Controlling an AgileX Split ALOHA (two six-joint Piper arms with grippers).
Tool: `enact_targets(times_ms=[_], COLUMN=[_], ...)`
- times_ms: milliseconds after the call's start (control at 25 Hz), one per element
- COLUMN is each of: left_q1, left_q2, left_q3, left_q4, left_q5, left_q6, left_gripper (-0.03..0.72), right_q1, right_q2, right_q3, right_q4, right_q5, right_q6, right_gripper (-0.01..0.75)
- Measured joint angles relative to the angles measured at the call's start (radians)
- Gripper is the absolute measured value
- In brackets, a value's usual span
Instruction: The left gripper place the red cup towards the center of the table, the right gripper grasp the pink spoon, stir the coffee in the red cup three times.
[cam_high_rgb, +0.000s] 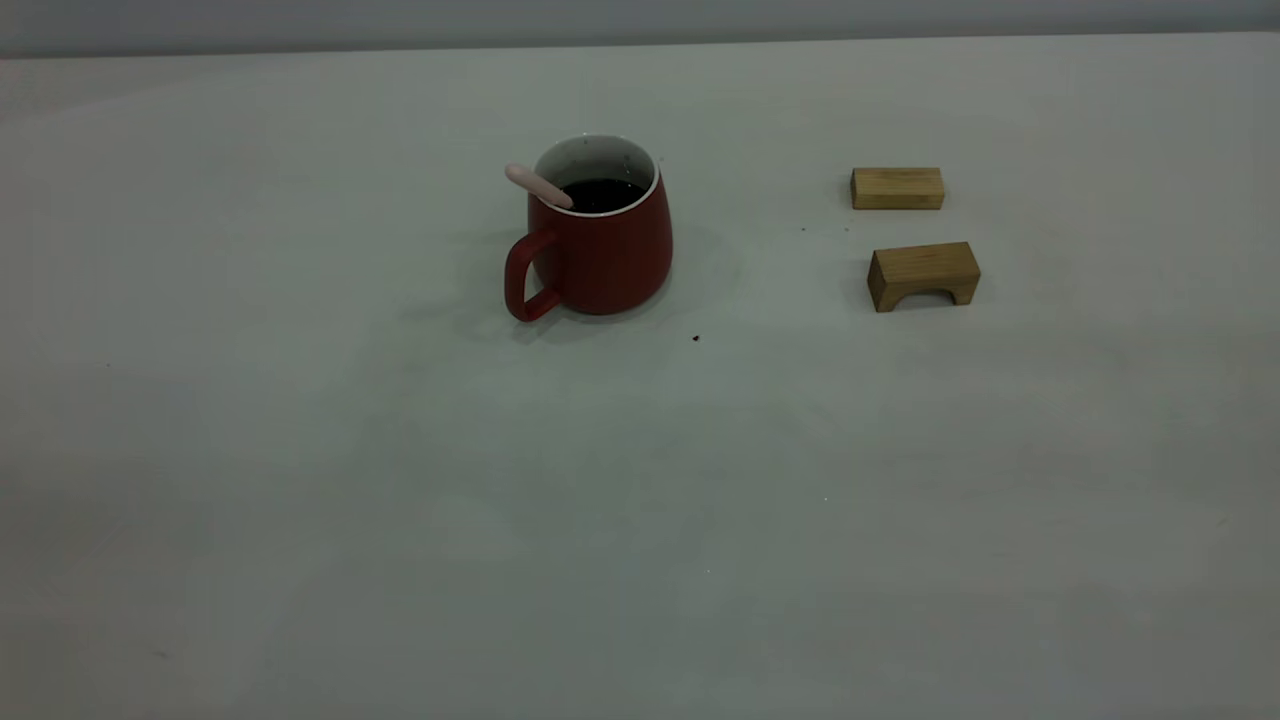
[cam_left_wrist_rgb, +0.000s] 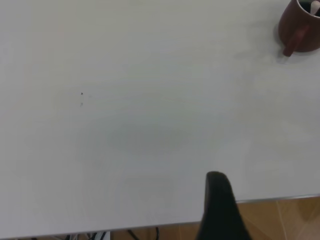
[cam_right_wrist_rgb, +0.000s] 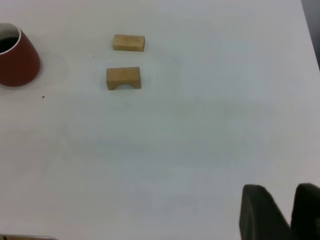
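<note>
The red cup (cam_high_rgb: 600, 250) stands upright near the middle of the table (cam_high_rgb: 640, 500), its handle turned to the front left. Dark coffee (cam_high_rgb: 602, 194) fills it. The pink spoon (cam_high_rgb: 537, 185) rests inside, its handle leaning over the rim on the left side. No arm shows in the exterior view. In the left wrist view the left gripper (cam_left_wrist_rgb: 218, 200) hangs over the table's edge, far from the red cup (cam_left_wrist_rgb: 300, 27). The right gripper (cam_right_wrist_rgb: 281, 187) is partly open with nothing in it, far from the red cup (cam_right_wrist_rgb: 17, 62).
Two wooden pieces lie to the right of the cup: a flat block (cam_high_rgb: 897, 188) farther back and an arch block (cam_high_rgb: 922, 274) nearer the front. A small dark speck (cam_high_rgb: 696, 338) lies just in front of the cup. The table's edge (cam_left_wrist_rgb: 150, 226) borders a wooden floor.
</note>
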Motion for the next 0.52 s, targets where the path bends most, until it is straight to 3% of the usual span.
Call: enact_targets(times_ms=[520], left_q1=[0.0], left_q2=[0.0], left_q3=[0.0], left_q4=[0.0], left_q5=[0.0], left_q6=[0.0], left_gripper=[0.558], right_q1=[0.0], right_q2=[0.0], right_q3=[0.0], right_q4=[0.002], right_q5=[0.0], right_q6=[0.001], right_gripper=[0.212])
